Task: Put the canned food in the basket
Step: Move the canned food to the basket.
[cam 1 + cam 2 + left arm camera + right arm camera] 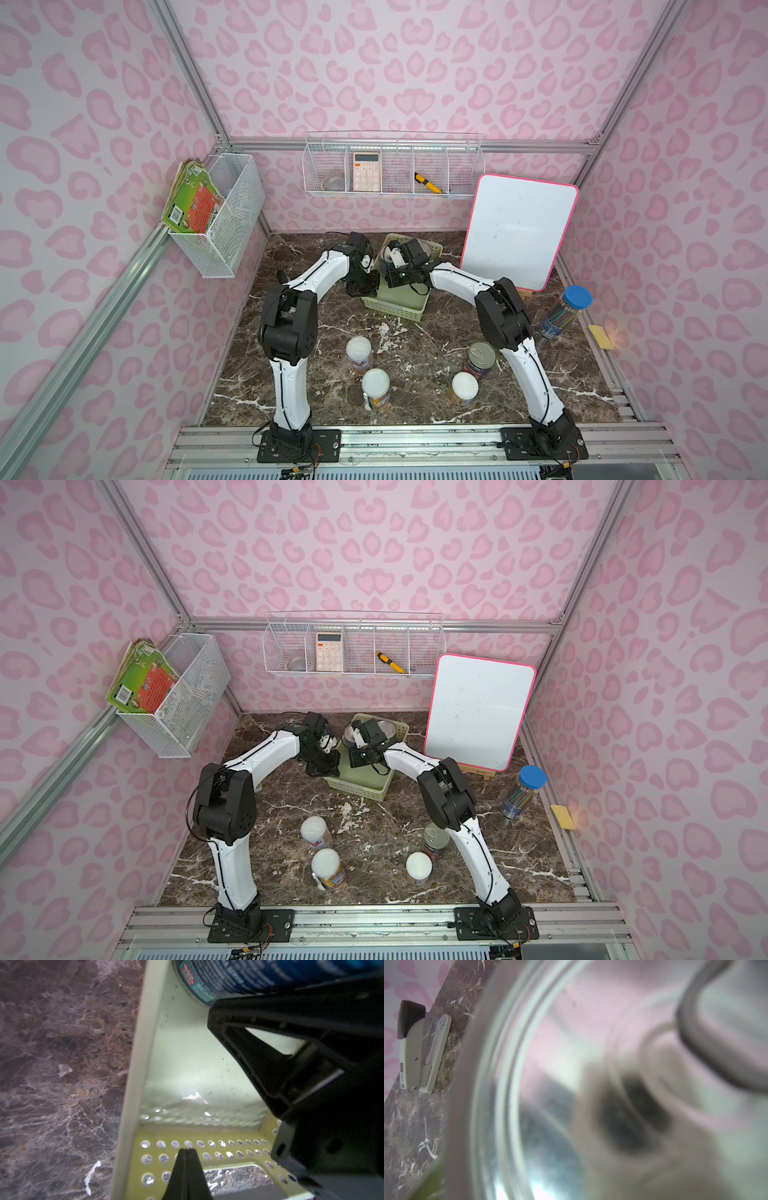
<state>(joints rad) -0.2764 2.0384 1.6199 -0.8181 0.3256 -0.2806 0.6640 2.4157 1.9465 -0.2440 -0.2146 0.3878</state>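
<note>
The light-green basket (395,312) (360,789) stands at the back of the marble table. A blue-label can (228,976) stands inside it, and a silver can top (392,729) shows behind my right wrist. My right gripper (397,262) hangs low over those cans, its fingers hidden; a blurred pull-tab lid (591,1064) fills its wrist view. My left gripper (188,1150) (360,289) is shut and empty over the basket's left edge, near the perforated wall (207,1147). In front stand three white-lid cans (358,348) (376,384) (464,386) and a dark-label silver-top can (481,357).
A pink-framed whiteboard (519,237) leans at the back right, with a blue-capped pencil tube (565,311) and a yellow sponge (600,336) beside it. White wire baskets (392,170) (220,220) hang on the walls. A stapler (423,1049) lies to the left of the basket.
</note>
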